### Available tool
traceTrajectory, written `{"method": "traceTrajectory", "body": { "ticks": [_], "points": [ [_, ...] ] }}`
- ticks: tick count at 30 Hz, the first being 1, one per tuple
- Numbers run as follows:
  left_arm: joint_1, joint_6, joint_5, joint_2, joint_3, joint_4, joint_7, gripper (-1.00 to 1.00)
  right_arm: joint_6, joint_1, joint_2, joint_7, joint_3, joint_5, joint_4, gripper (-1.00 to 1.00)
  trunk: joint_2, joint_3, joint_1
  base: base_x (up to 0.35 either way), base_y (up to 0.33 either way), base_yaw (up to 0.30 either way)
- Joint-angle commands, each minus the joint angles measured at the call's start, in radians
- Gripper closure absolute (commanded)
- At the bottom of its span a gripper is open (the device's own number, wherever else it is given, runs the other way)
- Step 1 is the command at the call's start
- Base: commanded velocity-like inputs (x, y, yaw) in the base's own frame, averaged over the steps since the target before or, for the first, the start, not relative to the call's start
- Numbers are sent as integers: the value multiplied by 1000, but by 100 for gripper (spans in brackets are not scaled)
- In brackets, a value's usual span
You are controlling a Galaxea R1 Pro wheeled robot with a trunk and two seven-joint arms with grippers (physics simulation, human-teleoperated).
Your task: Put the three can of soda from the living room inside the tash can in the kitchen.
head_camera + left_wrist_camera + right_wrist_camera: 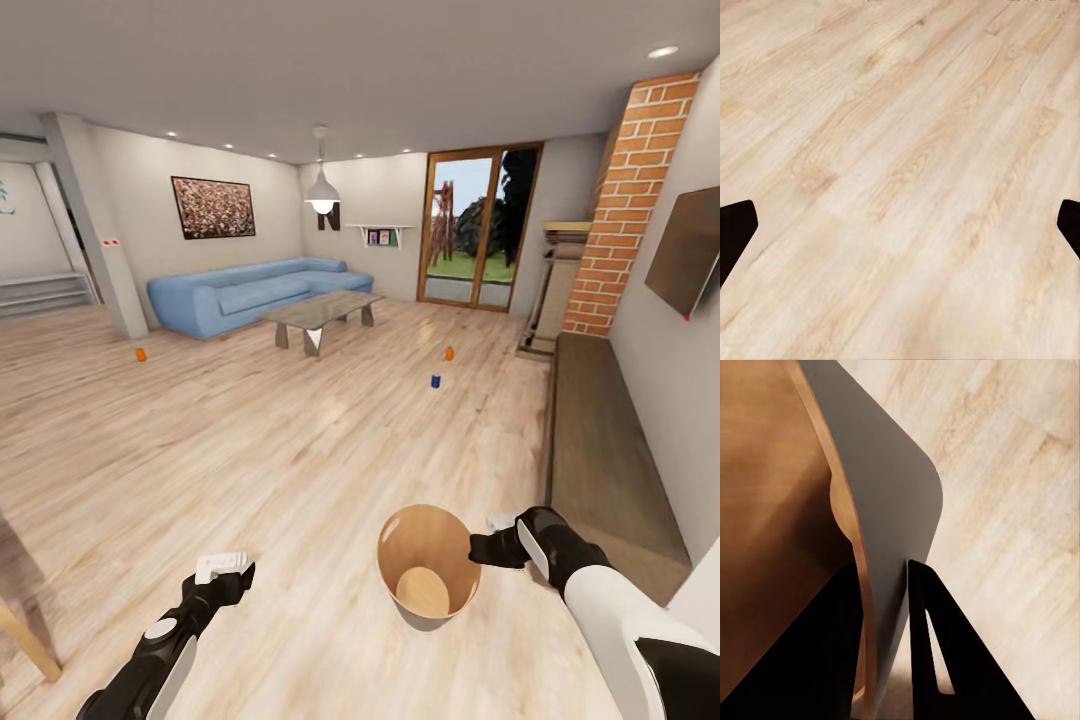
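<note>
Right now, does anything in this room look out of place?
Yes: three soda cans stand on the bare wood floor, an orange one near the sofa, another orange and a dark blue beyond the trash can that the right gripper holds.

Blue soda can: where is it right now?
In the head view the blue soda can stands on the wood floor right of the coffee table, just nearer than an orange can.

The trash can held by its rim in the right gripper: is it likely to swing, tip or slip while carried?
The trash can is probably light: it looks empty inside. Pinched only at one side of its thin wall by the right gripper, it could tilt or swing. The smooth, tapered wall may slip between the fingers if jolted.
</note>
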Motion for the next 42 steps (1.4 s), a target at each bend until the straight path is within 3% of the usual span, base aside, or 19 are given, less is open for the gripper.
{"method": "traceTrajectory", "body": {
  "ticks": [1,36,42],
  "points": [
    [0,0,0,0,0,0,0,-100,3,-1,0,5,-4,-23,-1,100,0,0,0,327,0,0],
    [0,0,0,0,0,2,1,-100,3,-1,6,3,-4,-23,-1,100,0,0,0,327,0,0],
    [0,-9,1,0,-1,72,0,-100,3,-1,6,3,-4,-23,-1,100,0,0,0,327,0,0]
  ]
}}
